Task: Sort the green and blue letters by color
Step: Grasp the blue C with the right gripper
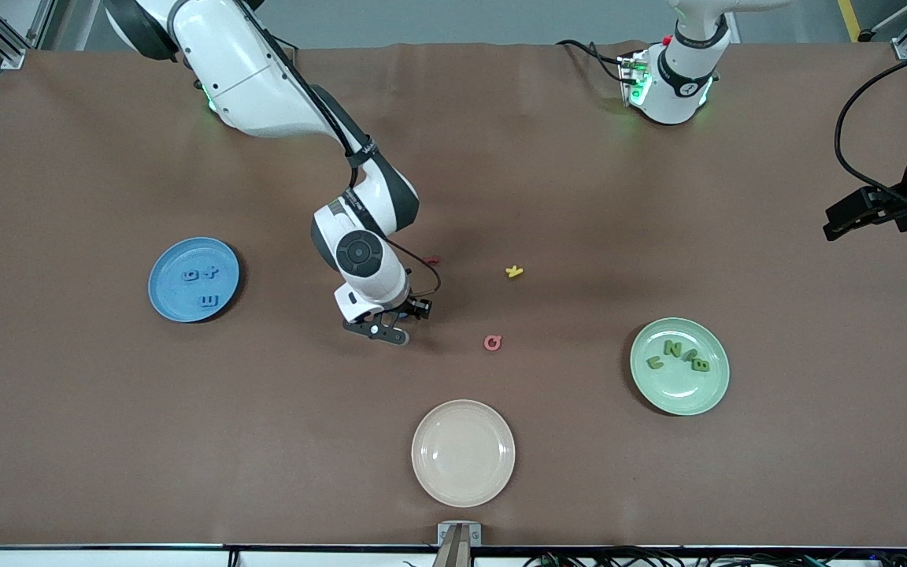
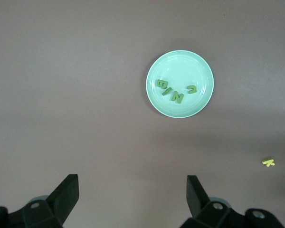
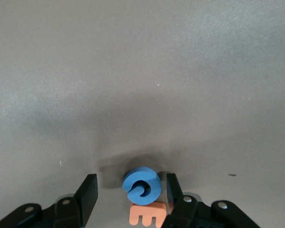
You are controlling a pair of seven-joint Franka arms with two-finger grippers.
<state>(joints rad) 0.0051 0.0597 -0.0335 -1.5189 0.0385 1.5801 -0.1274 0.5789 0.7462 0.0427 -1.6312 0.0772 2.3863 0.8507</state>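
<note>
Right gripper low at mid-table, jaws part open and straddling the blue C, one finger about touching it, the other apart; not gripped yet. Orange E lies just beside the C, deeper between the jaws. Step: picking the last blue letter. Next: pinch the C only, lift, carry it to the blue plate. Left gripper waits wide open, empty, over bare table; green plate holds four green letters.

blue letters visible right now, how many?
4. Three lie on the blue plate: a 6-like one, a cross-shaped one and an E. The fourth, a curled C, sits between the right gripper fingers, beside an orange E.
</note>
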